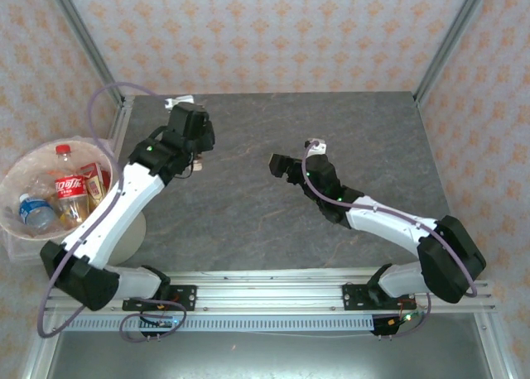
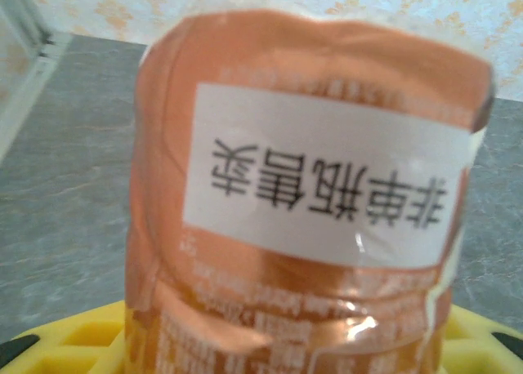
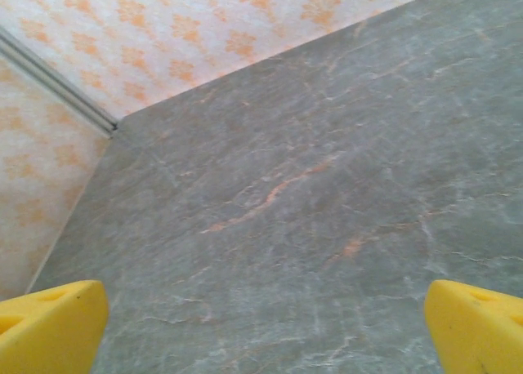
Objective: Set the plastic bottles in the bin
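An orange-labelled plastic bottle (image 2: 310, 194) with a white sticker stands close up in the left wrist view, and its label is creased. My left gripper (image 2: 278, 353) is shut on it, with yellow fingers (image 2: 73, 345) on either side of its base. From above, that gripper (image 1: 192, 132) hovers over the table's far left corner. The bin (image 1: 15, 189) stands left of the table. It holds a red-labelled bottle (image 1: 69, 185), a blue-capped bottle (image 1: 33, 211) and a red-and-cream packet (image 1: 95, 180). My right gripper (image 1: 277, 165) is open over mid-table, with bare table between its yellow fingertips (image 3: 49, 329).
The grey stone-patterned table (image 1: 331, 139) has metal frame posts (image 1: 83, 35) at its back corners and patterned walls behind. A small white piece (image 1: 176, 103) is fixed to the left gripper; I cannot tell what it is.
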Action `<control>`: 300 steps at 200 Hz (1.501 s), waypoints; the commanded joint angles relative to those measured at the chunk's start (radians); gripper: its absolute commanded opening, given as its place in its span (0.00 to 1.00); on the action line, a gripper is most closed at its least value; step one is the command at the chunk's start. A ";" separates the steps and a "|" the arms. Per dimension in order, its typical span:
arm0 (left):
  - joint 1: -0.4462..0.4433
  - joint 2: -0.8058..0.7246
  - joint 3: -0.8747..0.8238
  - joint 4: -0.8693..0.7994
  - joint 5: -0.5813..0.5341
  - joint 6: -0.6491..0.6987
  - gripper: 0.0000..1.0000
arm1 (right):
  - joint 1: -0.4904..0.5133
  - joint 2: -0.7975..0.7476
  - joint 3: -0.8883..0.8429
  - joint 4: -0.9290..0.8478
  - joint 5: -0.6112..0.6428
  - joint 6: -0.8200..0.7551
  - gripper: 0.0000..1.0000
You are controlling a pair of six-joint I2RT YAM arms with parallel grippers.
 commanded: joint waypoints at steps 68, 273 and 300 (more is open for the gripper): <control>0.041 -0.341 0.143 -0.407 -0.514 0.058 0.54 | -0.022 -0.003 0.011 -0.063 0.091 -0.044 0.99; 1.145 -0.286 -0.003 -0.401 -0.105 0.114 0.62 | -0.023 0.054 0.086 -0.131 0.014 0.002 0.99; 1.146 -0.280 0.003 -0.423 -0.082 0.089 0.78 | -0.023 0.069 0.096 -0.128 0.001 0.011 0.99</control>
